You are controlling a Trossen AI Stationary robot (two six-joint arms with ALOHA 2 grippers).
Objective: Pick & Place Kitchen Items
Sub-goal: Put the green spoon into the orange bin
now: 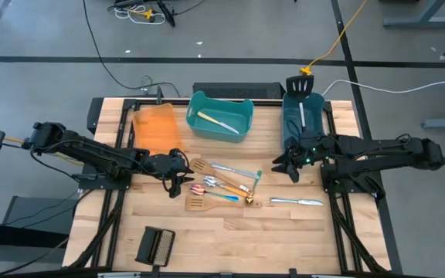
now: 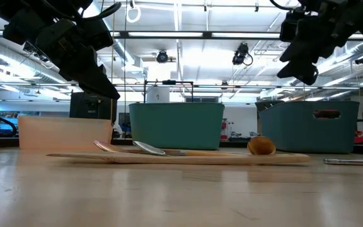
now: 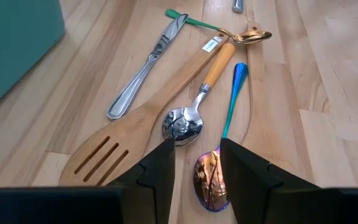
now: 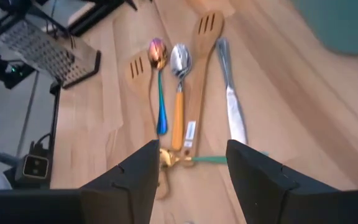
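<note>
The kitchen items lie in a loose cluster at mid-table: a wooden slotted spatula (image 1: 205,167), a silver knife (image 1: 234,170), an orange-handled spoon (image 3: 191,115), a rainbow spoon (image 3: 219,158), a gold spoon with a green handle (image 1: 253,184), a second wooden spatula (image 1: 205,204) and another knife (image 1: 296,201). My left gripper (image 3: 196,149) hovers open above the rainbow spoon's bowl, at the cluster's left end. At the cluster's right end my right gripper (image 4: 188,152) hangs open, well above the table. Both grippers hold nothing.
At the back stand an orange bin (image 1: 157,127), a teal bin (image 1: 242,116) with a knife in it, and a dark teal bin (image 1: 292,123) holding a black spatula (image 1: 301,86). A black grater (image 1: 154,245) lies near the front left.
</note>
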